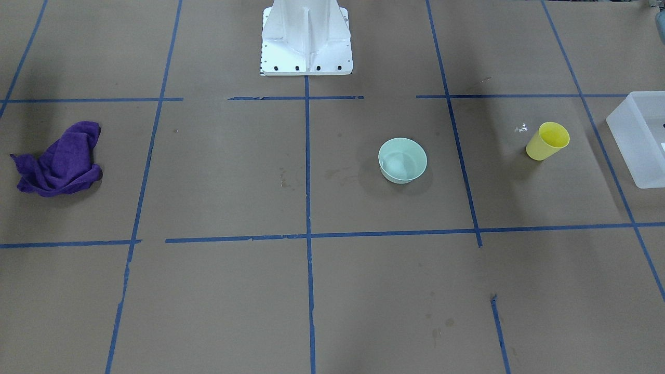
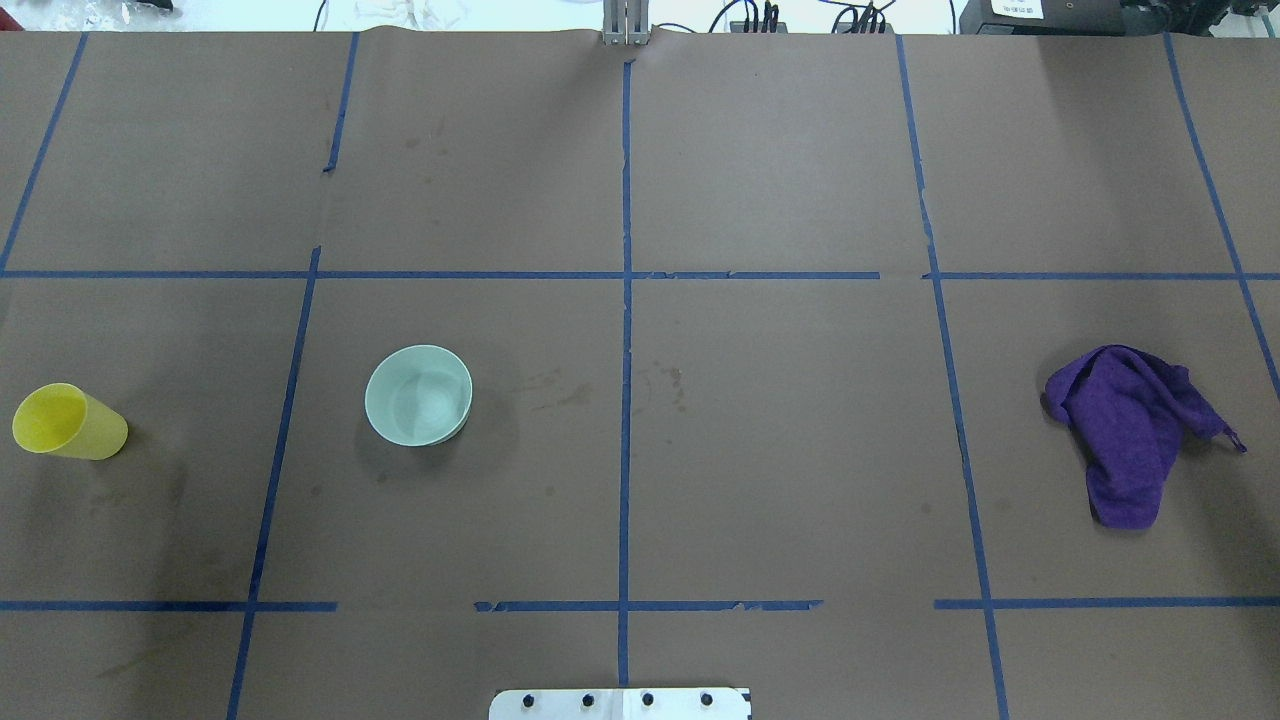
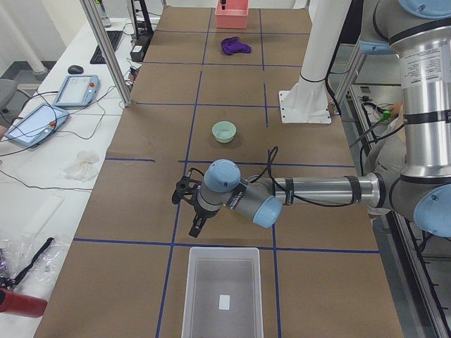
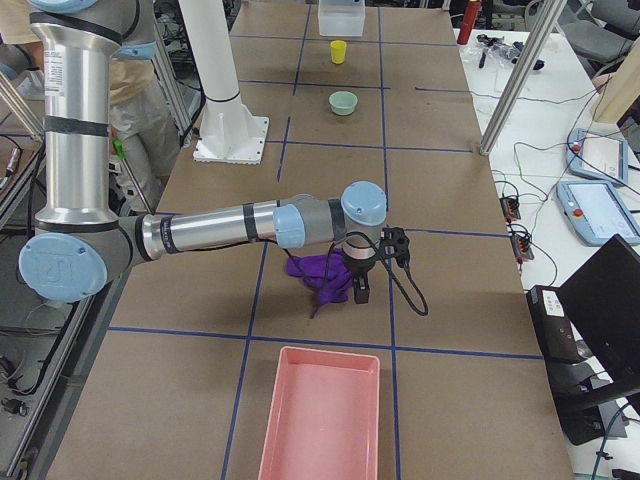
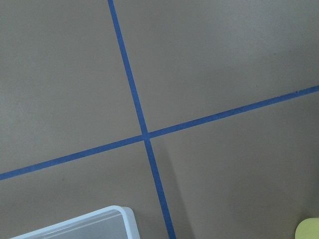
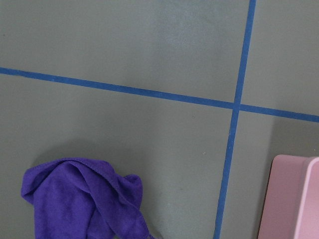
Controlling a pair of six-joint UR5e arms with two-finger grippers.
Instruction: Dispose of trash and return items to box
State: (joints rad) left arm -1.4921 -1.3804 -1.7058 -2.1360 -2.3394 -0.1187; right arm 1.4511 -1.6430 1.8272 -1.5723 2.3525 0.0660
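Note:
The yellow cup (image 1: 548,141) stands upright on the table, also in the overhead view (image 2: 68,422). The mint-green bowl (image 1: 402,160) stands upright near the table's middle (image 2: 418,395). The translucent box (image 1: 641,137) sits beyond the cup at the table's end on my left (image 3: 222,289) and looks empty. My left gripper (image 3: 196,224) hangs over the table between the box and the cup's spot. Its wrist view shows only a box corner (image 5: 89,224) and a cup edge (image 5: 309,230). My right gripper (image 4: 362,292) hangs beside a purple cloth (image 4: 320,270). Both grippers are open.
The purple cloth (image 2: 1135,430) lies crumpled on my right side (image 6: 84,199). A pink bin (image 4: 320,420) sits at that end of the table (image 6: 291,199). The white pedestal base (image 1: 306,52) stands at the robot's edge. A tiny white scrap (image 1: 521,128) lies by the cup.

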